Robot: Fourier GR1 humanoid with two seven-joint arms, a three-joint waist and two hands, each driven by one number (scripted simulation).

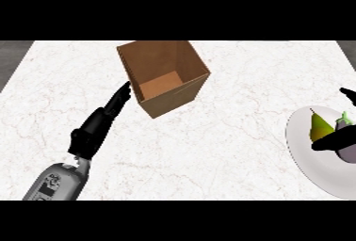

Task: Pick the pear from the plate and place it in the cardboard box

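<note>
A white table [208, 155] with thin pink lines fills the view. Near the far side stands a brown cardboard box [163, 70]. Its top is open and you can see down to its brown floor. It sits turned a bit, with one corner pointing toward the robot.

The left hand [94, 127] comes up from the lower left on its grey arm [55, 181]. This hand is released, with its fingers [119, 99] straight and pointing at the left wall of the box. The tips are just beside that wall, and I cannot tell if they touch it. This hand holds nothing.

At the right edge lies a white plate [313, 160], partly cut off by the view. The pear [320, 126] is on the plate. It is yellow-green and its thin end points away from the robot. Just beside it, on the right, lies a purple eggplant [349, 153] (it has a small green top).

The right hand [334, 140] is black and only a little of it shows. One part of it lies across the fat end of the pear and across the eggplant. Another bit of it pokes in higher up at the edge. I cannot tell if this hand is grasping the pear or is released
</note>
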